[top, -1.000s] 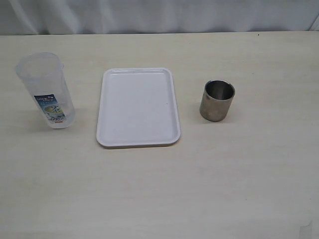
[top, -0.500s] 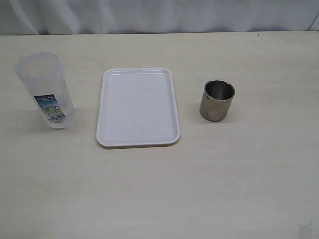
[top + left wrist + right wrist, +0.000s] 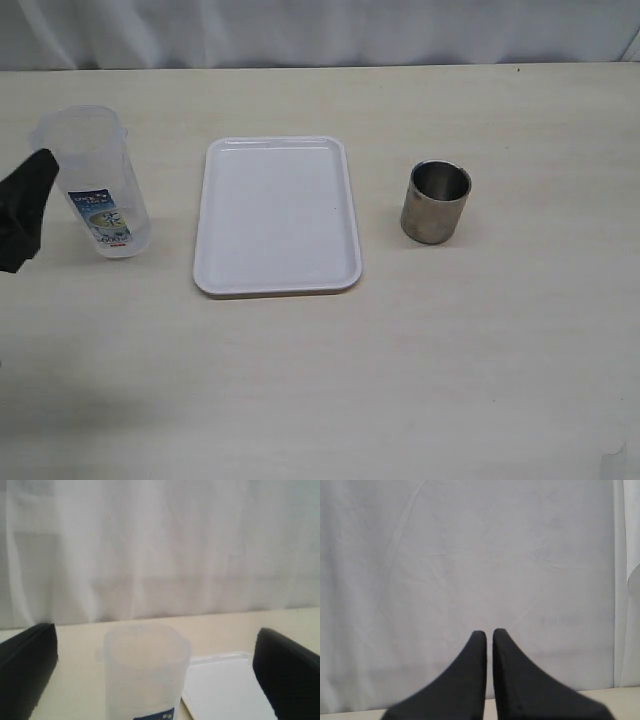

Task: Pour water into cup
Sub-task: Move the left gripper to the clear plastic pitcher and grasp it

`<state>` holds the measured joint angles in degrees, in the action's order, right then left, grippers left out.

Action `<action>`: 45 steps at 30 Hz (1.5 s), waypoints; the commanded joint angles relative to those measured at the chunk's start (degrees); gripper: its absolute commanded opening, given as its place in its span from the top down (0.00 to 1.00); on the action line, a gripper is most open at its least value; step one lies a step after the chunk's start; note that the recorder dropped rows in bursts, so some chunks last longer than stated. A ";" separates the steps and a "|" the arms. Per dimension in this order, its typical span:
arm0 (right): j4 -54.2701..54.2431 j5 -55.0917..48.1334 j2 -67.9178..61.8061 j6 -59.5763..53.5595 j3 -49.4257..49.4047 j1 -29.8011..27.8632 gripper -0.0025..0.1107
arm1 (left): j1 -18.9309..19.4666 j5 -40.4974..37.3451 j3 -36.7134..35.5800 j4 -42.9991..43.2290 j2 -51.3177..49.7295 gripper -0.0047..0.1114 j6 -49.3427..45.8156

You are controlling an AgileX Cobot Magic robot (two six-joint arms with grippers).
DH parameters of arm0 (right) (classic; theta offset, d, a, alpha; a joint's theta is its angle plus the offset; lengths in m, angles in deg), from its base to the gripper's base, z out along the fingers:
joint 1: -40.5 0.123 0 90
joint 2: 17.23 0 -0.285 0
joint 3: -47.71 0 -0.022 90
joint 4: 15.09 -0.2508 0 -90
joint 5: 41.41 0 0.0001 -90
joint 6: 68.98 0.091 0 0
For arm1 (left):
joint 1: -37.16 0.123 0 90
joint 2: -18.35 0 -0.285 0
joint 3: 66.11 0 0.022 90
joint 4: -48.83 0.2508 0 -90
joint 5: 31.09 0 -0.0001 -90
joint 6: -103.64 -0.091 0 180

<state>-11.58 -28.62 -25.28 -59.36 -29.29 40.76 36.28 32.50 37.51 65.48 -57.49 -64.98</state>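
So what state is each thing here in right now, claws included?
Jug: standing upright, not gripped; water level unclear.
Cup: upright, mouth up, looks empty.
Tray: lying flat, nothing on it.
Left claw: open, facing the jug, not gripping it.
Right claw: shut, holding nothing.

Showed bright, even, diffuse light with only faint soft shadows at the foot of the cup (image 3: 437,205) and the jug (image 3: 95,185), washed the white tray (image 3: 278,215) almost flat, and blurred the near dark fingers (image 3: 285,675) in the wrist views.
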 commanded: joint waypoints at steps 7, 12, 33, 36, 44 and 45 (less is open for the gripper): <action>0.38 0.15 0.26 0.18 -0.22 -0.15 0.94 | -0.47 6.38 4.20 5.90 -20.32 0.06 -3.16; 0.38 0.06 0.26 0.18 -0.22 -0.15 0.94 | -0.47 6.38 6.75 6.68 -25.34 0.06 -3.75; 0.38 -1.09 0.26 0.18 -0.22 -0.15 0.94 | -0.47 6.38 19.43 6.68 -42.35 0.06 -6.01; 0.38 -1.09 0.26 0.18 -0.22 -0.15 0.94 | -0.47 6.38 20.68 6.68 -43.83 0.06 -5.56; 0.38 -1.18 0.26 0.18 -0.22 -0.15 0.94 | -0.47 6.38 20.67 6.68 -43.92 0.06 -5.56; 0.38 -1.18 0.26 0.18 -0.22 -0.15 0.94 | -0.47 6.38 20.67 6.68 -43.92 0.06 -5.56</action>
<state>-11.58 -29.45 -25.28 -59.36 -29.29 40.76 36.28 38.01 57.98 72.19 -101.22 -70.55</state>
